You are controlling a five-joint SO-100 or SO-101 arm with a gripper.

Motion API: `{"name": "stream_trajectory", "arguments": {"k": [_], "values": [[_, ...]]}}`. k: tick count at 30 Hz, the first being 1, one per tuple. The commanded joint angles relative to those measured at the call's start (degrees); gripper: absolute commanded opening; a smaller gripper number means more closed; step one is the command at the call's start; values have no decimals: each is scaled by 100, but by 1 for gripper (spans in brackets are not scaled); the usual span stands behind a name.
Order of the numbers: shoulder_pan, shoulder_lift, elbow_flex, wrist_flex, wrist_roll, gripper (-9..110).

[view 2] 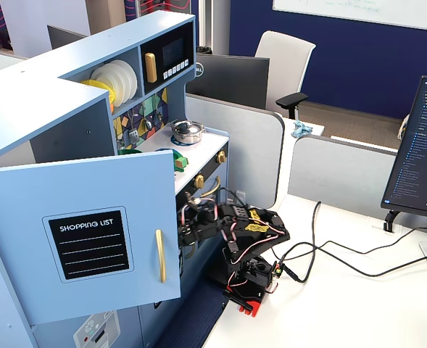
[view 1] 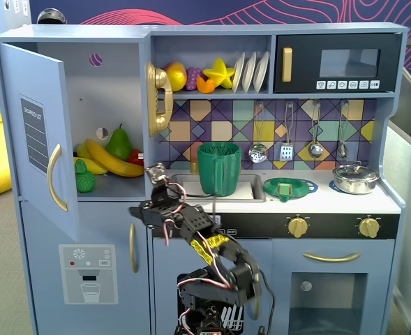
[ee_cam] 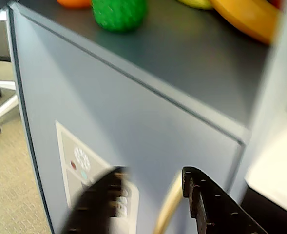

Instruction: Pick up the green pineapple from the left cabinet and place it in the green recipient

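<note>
Gripper point(view 1: 156, 169) released, jaws parted, empty, raised just below the counter's point(view 1: 372, 199) front-left corner. Green pineapple point(view 1: 84, 176) sits on the left cabinet point(view 1: 111, 91) shelf, door swung wide, beside the bananas point(view 1: 111, 159). Green recipient point(view 1: 219, 167) stands in the sink at the counter's left end. Office beyond: grey partitions point(view 2: 242, 145), white desk point(view 2: 358, 290), monitor point(view 2: 423, 152).

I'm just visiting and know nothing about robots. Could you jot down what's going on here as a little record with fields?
Setting: pale blue toy kitchen
Left cabinet: door swung open
Green pineapple: on the cabinet shelf, beside the bananas and a pear
Green recipient: upright in the sink area, right of the cabinet
Gripper: empty, jaws apart, just outside the cabinet's right edge, at about shelf height
Progress: pineapple not yet grasped
</note>
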Motion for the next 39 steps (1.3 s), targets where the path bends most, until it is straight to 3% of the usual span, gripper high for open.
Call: {"name": "stream_trajectory", "arguments": {"k": [1, 8, 18, 26, 39], "values": [[-114, -580, -431, -1274, 334, 20], [-158, -1934, -598, -3340, 668, 27], [-396, -3401, -1494, -4482, 888, 30], [-281, -4280, -2109, -4535, 826, 36], [-193, -5326, -3243, -4228, 158, 35]]}}
